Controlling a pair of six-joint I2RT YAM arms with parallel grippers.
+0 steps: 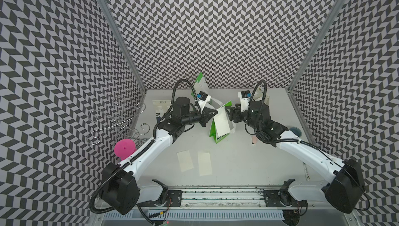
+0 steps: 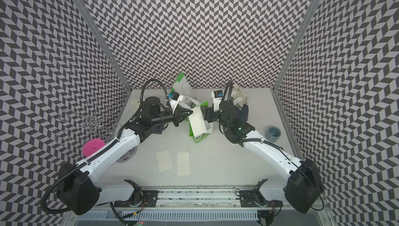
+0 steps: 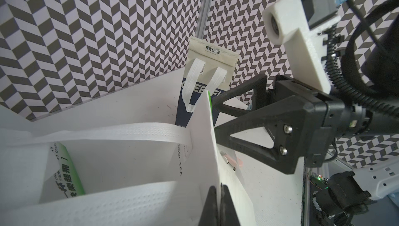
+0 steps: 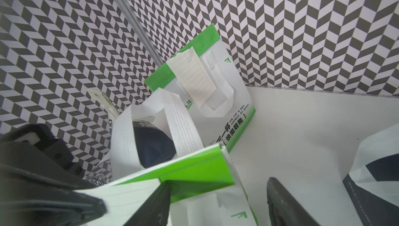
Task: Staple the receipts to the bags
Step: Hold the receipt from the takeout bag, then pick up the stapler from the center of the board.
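- Receipt [image 1: 222, 123] and green bag [image 1: 212, 131] top edge sit pinched in left gripper [image 1: 216, 113], closed tight;
- right gripper [image 1: 227, 110] faces it, jaws wide, holding nothing; bag rim just at its fingertips;
- loose receipts [image 1: 185, 161] lie flat, well in front of both grippers, nearer my base.

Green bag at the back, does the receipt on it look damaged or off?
Yes. The receipt on the back green bag has a ragged, torn-looking upper edge near the bag's top.
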